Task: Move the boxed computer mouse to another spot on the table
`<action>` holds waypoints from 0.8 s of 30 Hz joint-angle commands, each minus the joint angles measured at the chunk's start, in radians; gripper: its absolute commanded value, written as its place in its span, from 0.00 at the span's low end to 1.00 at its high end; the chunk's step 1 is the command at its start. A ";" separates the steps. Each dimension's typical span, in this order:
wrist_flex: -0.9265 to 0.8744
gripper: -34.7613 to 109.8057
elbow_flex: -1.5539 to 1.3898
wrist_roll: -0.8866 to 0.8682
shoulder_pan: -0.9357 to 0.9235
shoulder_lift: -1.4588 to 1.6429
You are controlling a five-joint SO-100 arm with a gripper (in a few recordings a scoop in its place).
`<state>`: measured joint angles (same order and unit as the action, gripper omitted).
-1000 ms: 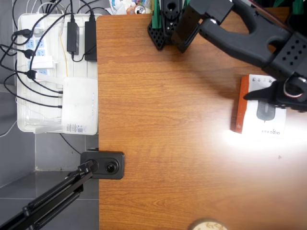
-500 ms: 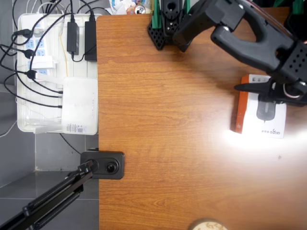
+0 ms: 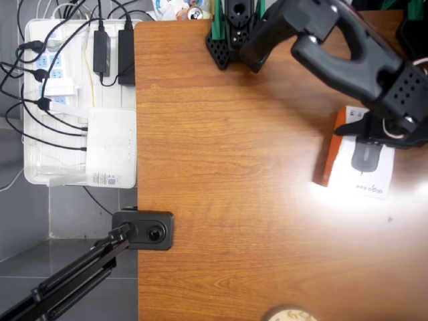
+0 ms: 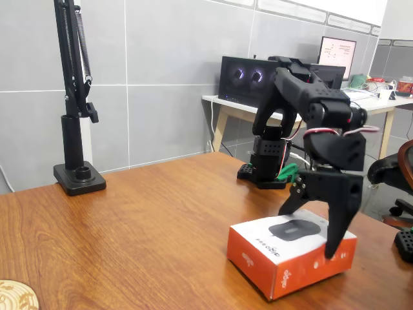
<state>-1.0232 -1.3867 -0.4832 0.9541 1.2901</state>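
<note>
The boxed computer mouse (image 3: 358, 167) (image 4: 290, 255) lies flat on the brown table (image 3: 221, 167) (image 4: 148, 232) near its right side in the overhead view. It is white on top with a dark mouse pictured, and its sides are orange-red. My black gripper (image 3: 368, 137) (image 4: 306, 232) hangs over the box's far end, open. One finger drops behind the far side and the other (image 4: 335, 226) comes down in front of the near right side, so the box sits between them. I cannot tell whether the fingers press on it. The box rests on the table.
A white tray (image 3: 40, 174) of cables with a white router-like device (image 3: 110, 144) sits off the table's left edge. A black stand's base (image 3: 142, 229) (image 4: 79, 177) is at the table edge. The arm's base (image 3: 231, 33) stands at the back. A round cork coaster (image 3: 287, 313) (image 4: 14, 294) lies at the front.
The fingers spread wide, then came down around the box's end. The box has turned slightly, its lower end swinging left in the overhead view.
</note>
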 commanded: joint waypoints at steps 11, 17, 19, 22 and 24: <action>-0.262 0.25 0.428 -0.207 -0.584 0.275; -0.225 0.24 -0.261 -0.325 -1.015 0.851; -0.235 0.24 -0.430 -0.337 -1.103 0.983; -0.219 0.24 -0.600 -0.336 -1.155 1.094; -0.187 0.24 -0.698 -0.322 -1.170 1.129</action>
<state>-1.2471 -1.9543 -0.8099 -0.1795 2.3286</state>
